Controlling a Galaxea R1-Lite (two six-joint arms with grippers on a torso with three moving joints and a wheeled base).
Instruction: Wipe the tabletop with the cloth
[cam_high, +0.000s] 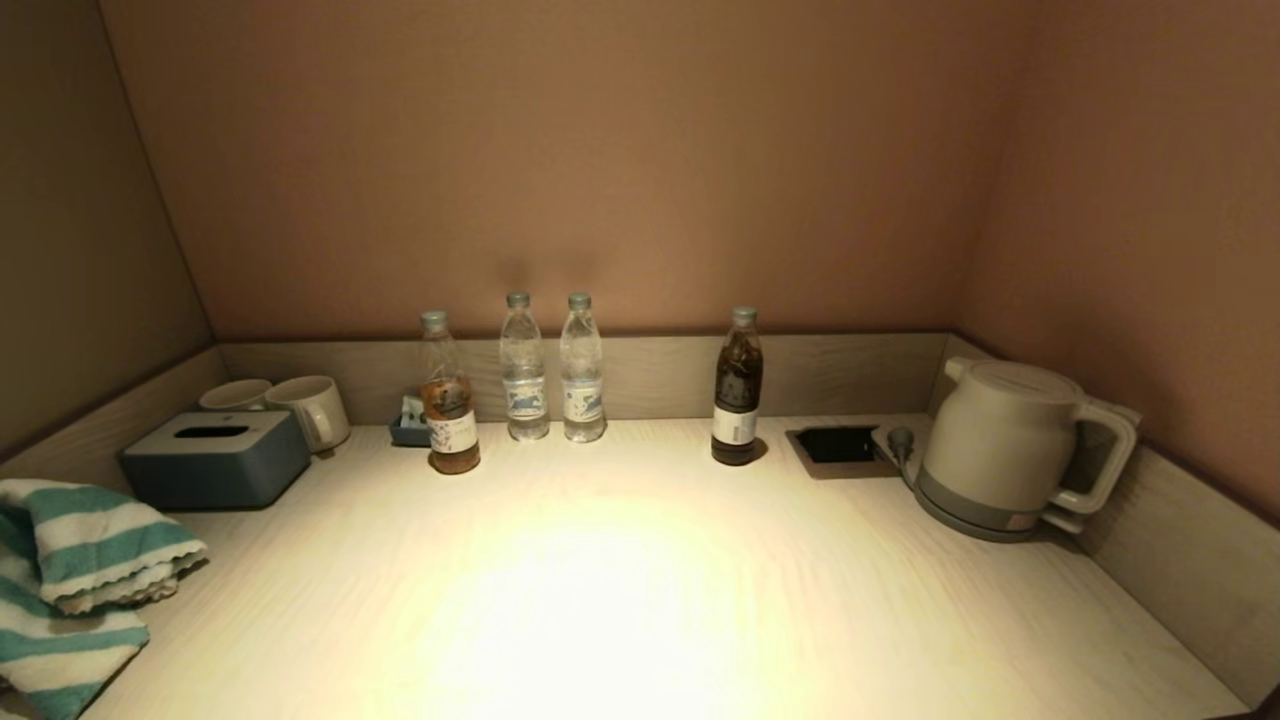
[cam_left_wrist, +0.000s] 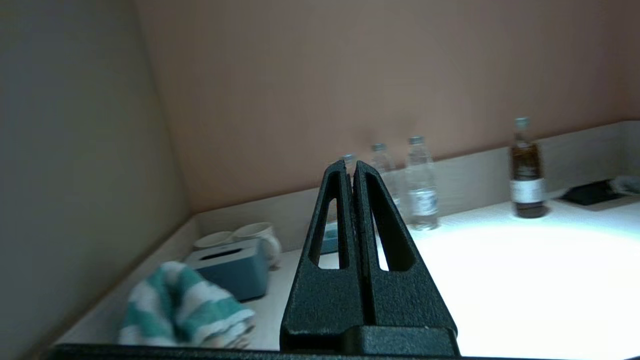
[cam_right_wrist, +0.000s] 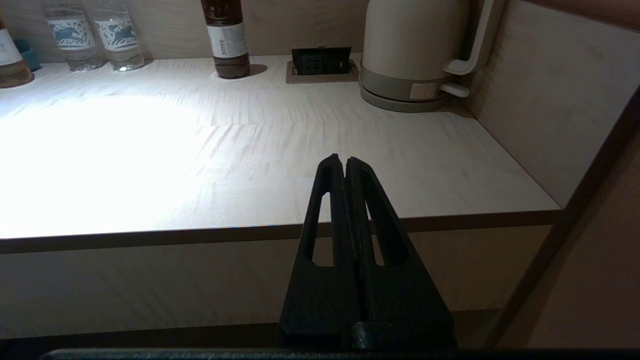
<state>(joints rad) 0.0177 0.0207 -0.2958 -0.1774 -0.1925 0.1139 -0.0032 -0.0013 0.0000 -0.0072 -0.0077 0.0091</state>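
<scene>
The teal-and-white striped cloth (cam_high: 70, 580) lies bunched at the near left corner of the pale wood-grain tabletop (cam_high: 620, 590); it also shows in the left wrist view (cam_left_wrist: 182, 312). My left gripper (cam_left_wrist: 351, 167) is shut and empty, raised above the tabletop's near left part, with the cloth off to one side of it. My right gripper (cam_right_wrist: 344, 162) is shut and empty, held in front of the tabletop's front edge (cam_right_wrist: 200, 232) on the right side. Neither gripper shows in the head view.
A grey-blue tissue box (cam_high: 215, 458) and two mugs (cam_high: 310, 408) stand behind the cloth. Several bottles (cam_high: 545, 370) line the back rim, a dark one (cam_high: 737, 390) further right. A black recess (cam_high: 838, 445) and a beige kettle (cam_high: 1010, 450) are at the back right.
</scene>
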